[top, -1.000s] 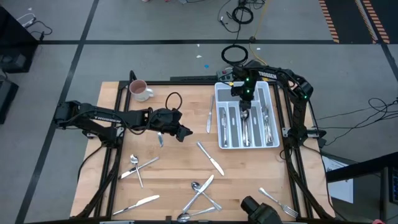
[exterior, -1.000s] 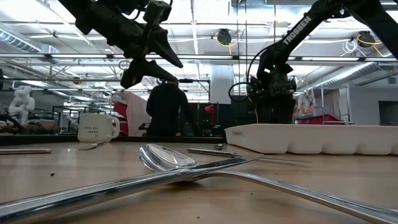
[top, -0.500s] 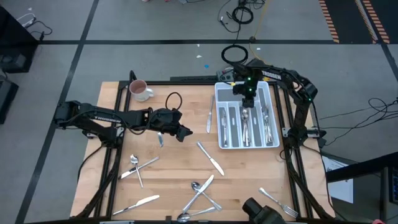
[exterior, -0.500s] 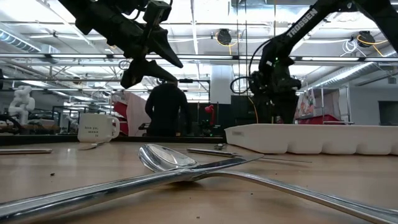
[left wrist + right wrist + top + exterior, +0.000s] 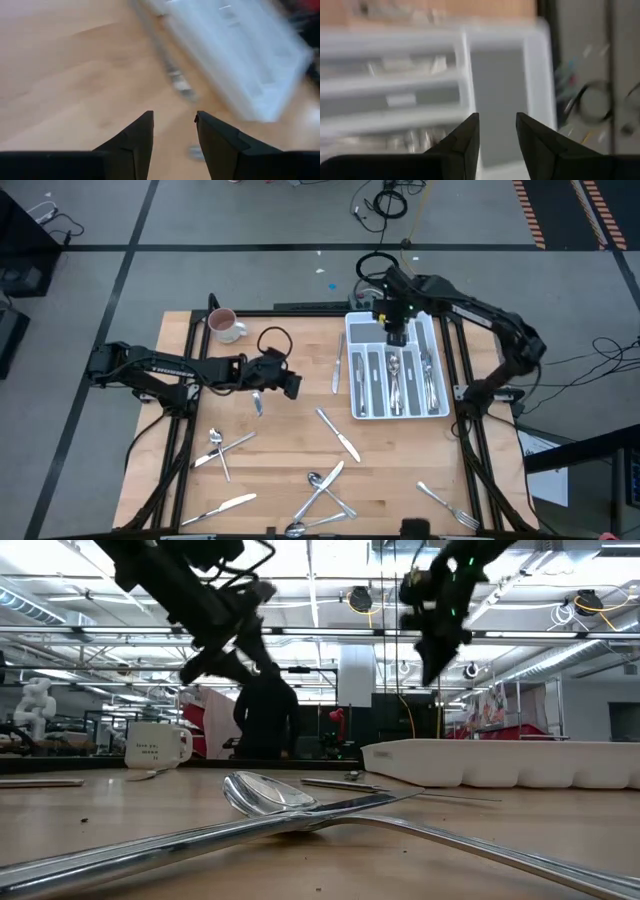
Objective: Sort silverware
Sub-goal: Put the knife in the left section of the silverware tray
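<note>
Silverware lies scattered on the wooden table in the high view: a knife (image 5: 336,367) beside the white tray (image 5: 349,385), another knife (image 5: 338,434) mid-table, a small spoon (image 5: 257,403), a crossed spoon and knife (image 5: 218,448), a knife (image 5: 226,506), a tangled cluster (image 5: 322,490) and a fork (image 5: 447,505). Several pieces (image 5: 396,380) lie in the tray's slots. My left gripper (image 5: 296,385) (image 5: 173,114) hovers open above the table, left of the tray. My right gripper (image 5: 395,336) (image 5: 497,115) hangs open above the tray's far end, holding nothing.
A white-and-pink mug (image 5: 225,326) stands at the far left corner, also seen as a mug (image 5: 158,745) in the low view. A black cable loop (image 5: 272,340) lies near the left arm. A spoon (image 5: 270,795) lies close before the low camera. A person (image 5: 265,715) stands behind the table.
My right gripper has risen from just above the tray's slots and moved toward the tray's far end, staying open and empty. My left gripper has drawn back slightly toward the table's left and far side and turned a little. No silverware on the table has moved.
</note>
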`<move>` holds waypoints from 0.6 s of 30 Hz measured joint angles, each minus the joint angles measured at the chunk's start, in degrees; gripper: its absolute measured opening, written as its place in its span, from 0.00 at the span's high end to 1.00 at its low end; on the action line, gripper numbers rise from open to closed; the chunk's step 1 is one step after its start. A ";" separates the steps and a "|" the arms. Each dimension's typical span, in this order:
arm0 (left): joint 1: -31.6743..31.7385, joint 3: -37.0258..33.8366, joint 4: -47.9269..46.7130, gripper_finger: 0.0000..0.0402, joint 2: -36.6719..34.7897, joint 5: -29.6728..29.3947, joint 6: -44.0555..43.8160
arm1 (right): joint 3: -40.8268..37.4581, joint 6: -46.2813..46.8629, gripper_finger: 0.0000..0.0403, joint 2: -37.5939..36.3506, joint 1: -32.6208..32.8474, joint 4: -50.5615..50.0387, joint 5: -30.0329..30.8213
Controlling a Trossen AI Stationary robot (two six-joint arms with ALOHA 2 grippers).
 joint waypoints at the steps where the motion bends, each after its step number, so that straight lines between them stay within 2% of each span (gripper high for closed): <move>1: 0.00 0.00 -2.36 0.61 0.01 -1.46 -0.23 | 0.02 1.23 0.70 -1.09 1.82 1.79 0.02; 3: 0.00 0.00 -7.26 0.61 0.01 -3.56 -1.09 | 0.02 6.78 0.70 -2.65 5.84 6.13 -0.09; 6: 0.00 0.00 -14.36 0.61 0.02 -4.16 -5.45 | 0.04 20.12 0.70 -3.02 13.18 12.87 -0.06; 9: -0.31 0.00 -19.30 0.61 0.02 -4.21 -7.94 | 0.04 22.91 0.70 -1.20 22.39 17.78 0.80; 12: -0.71 0.00 -21.83 0.61 0.02 -4.21 -8.12 | 0.04 25.25 0.70 2.80 30.93 22.73 9.25; 15: -0.70 0.00 -23.22 0.61 0.01 -4.10 -9.18 | 0.04 31.56 0.70 7.07 36.16 24.65 18.35; 18: -0.70 0.00 -24.74 0.61 0.02 -3.99 -9.55 | 0.04 39.09 0.70 11.79 39.31 24.99 20.17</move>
